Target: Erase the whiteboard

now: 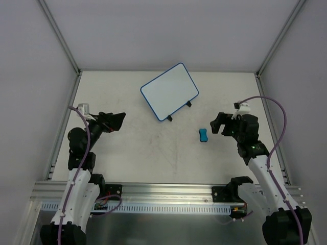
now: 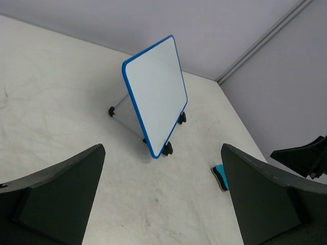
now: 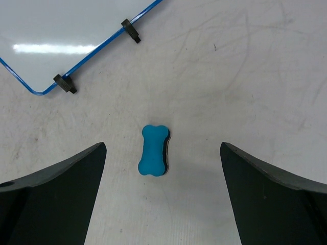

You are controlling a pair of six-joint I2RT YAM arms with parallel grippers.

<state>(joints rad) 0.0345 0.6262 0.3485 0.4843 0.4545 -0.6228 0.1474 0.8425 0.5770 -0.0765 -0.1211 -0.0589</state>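
Note:
The whiteboard (image 1: 169, 92) stands tilted on black feet at the back middle of the table, its blue-framed face blank white. It also shows in the left wrist view (image 2: 156, 92) and the right wrist view (image 3: 66, 35). A small blue eraser (image 1: 203, 135) lies flat on the table in front of and right of the board, seen in the right wrist view (image 3: 153, 150) and at the edge of the left wrist view (image 2: 220, 177). My right gripper (image 1: 217, 124) is open and empty, just right of the eraser. My left gripper (image 1: 116, 121) is open and empty, at the left, apart from the board.
The table (image 1: 153, 153) is off-white with faint scuffs. Grey walls with metal frame posts (image 1: 61, 38) enclose the back and sides. A metal rail (image 1: 163, 196) runs along the near edge by the arm bases.

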